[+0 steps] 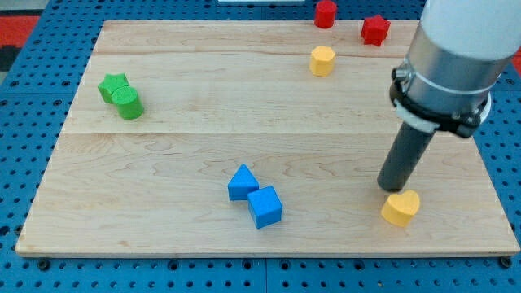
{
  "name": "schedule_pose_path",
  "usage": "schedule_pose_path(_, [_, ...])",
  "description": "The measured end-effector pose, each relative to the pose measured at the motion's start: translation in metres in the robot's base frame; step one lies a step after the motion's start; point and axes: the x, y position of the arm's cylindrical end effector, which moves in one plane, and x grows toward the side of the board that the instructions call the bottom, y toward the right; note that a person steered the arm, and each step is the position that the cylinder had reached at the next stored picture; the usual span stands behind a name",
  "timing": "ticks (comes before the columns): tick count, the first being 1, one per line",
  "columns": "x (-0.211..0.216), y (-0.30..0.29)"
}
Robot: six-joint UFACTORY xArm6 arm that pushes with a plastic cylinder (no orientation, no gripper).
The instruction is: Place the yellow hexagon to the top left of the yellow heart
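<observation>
The yellow hexagon (322, 60) sits near the view's top, right of centre. The yellow heart (400, 207) lies near the view's bottom right. My tip (391, 188) rests on the board just above and slightly left of the yellow heart, almost touching it. The hexagon is far up and to the left of my tip. The arm's grey body fills the view's top right corner.
A red cylinder (326, 14) and a red star (375, 29) stand at the top edge. A green star (113, 86) and green cylinder (128, 103) touch at the left. A blue triangle (242, 182) and blue cube (264, 206) sit together at the bottom centre.
</observation>
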Motion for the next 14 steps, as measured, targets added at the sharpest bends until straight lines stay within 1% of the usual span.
schedule_pose_path(1, [-0.062,0.038])
schedule_pose_path(2, [-0.167,0.052])
schedule_pose_path(3, [-0.230,0.000])
schedule_pose_path(4, [-0.247,-0.088])
schedule_pose_path(5, [-0.231,-0.120])
schedule_pose_path(6, [-0.193,-0.134])
schedule_pose_path(7, [-0.173,-0.170])
schedule_pose_path(8, [-0.152,-0.193])
schedule_pose_path(9, [-0.124,-0.137])
schedule_pose_path(10, [-0.127,-0.125])
schedule_pose_path(11, [-0.163,-0.146])
schedule_pose_path(12, [-0.169,-0.114])
schedule_pose_path(13, [-0.119,-0.107])
schedule_pose_path(14, [-0.089,-0.110])
